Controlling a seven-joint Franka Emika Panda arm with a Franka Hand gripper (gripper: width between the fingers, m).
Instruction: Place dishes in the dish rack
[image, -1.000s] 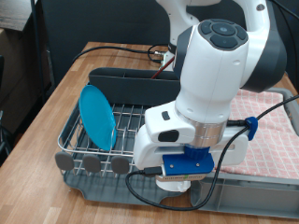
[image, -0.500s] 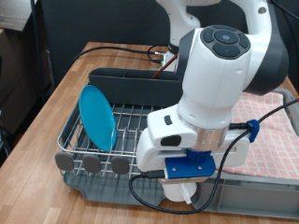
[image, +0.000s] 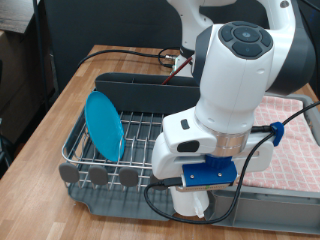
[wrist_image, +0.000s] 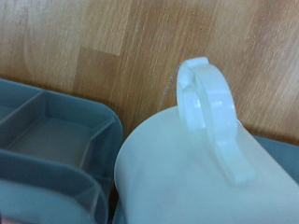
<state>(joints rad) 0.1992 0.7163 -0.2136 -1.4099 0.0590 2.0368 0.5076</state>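
A light-blue plate (image: 104, 124) stands on edge in the wire dish rack (image: 75, 150) at the exterior view's left. My gripper (image: 197, 200) hangs low over the rack's front right part, mostly hidden by the big white arm. Right under the hand is a white mug (image: 188, 207). The wrist view is filled by the mug (wrist_image: 201, 177) with its handle (wrist_image: 210, 112) on top; no fingers show there. Beside the mug lies a grey compartmented tray (wrist_image: 56, 140). The wooden spoon's handle shows in the rack's back compartment.
A pink checked cloth (image: 292, 140) lies at the exterior view's right. The rack's tall grey back compartment (image: 130, 85) runs along its far side. Grey round discs (image: 98, 176) line the front edge. Black cables (image: 160, 205) trail from the hand. The wooden table (wrist_image: 112, 47) shows beyond the tray.
The arm and hand have drifted slightly toward the exterior view's right. The blue plate has not moved.
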